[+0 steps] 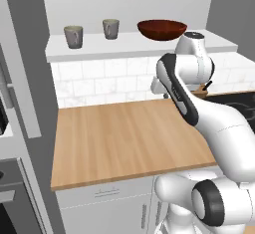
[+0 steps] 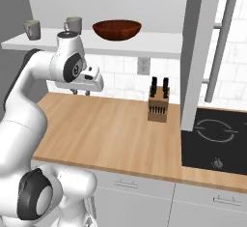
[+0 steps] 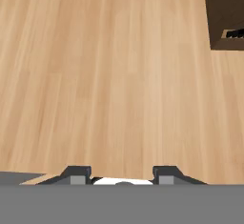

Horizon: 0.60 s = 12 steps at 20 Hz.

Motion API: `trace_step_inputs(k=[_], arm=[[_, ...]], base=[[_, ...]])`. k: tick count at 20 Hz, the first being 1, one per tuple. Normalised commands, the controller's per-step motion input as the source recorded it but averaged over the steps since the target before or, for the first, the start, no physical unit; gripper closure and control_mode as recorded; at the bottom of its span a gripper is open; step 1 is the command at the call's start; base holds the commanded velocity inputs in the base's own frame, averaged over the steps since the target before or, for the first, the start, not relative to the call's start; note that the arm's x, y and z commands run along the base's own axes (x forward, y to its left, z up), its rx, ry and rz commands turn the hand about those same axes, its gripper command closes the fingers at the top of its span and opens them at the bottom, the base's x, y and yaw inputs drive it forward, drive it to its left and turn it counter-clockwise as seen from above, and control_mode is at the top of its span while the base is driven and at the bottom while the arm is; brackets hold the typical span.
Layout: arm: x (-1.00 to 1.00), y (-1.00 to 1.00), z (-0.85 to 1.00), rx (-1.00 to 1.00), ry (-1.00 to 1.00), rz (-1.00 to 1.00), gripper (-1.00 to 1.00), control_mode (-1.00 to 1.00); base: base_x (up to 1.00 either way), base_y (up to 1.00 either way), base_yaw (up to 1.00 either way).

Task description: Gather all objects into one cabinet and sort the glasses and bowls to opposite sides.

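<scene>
Up on the cabinet shelf (image 1: 134, 46), mugs are sitting left of the bowl (image 1: 162, 29), while your pincer (image 2: 81, 92) is hovering open, empty, over the counter (image 3: 119, 85).

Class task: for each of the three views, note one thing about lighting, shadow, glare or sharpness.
Left base view: even, flat light, with a soft sheen inside the bowl. Right base view: bright white tiles under the shelf, and the knife block has soft edges. Hand view: worktop grain slightly blurred, no glare, the gripper jaws apart.

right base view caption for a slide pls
End effector hovers over the wooden counter; two mugs and red bowl on shelf above.
</scene>
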Motion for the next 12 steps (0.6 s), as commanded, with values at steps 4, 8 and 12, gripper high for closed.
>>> trace_step_inputs(k=[4,8,12], arm=[[0.00,0.00,0.00,0.00,0.00,0.00,-1.00,1.00],[0.00,0.00,0.00,0.00,0.00,0.00,-1.00,1.00],[0.00,0.00,0.00,0.00,0.00,0.00,-1.00,1.00]], base=[[0.00,0.00,0.00],[0.00,0.00,0.00],[-0.61,-0.03,0.00]])
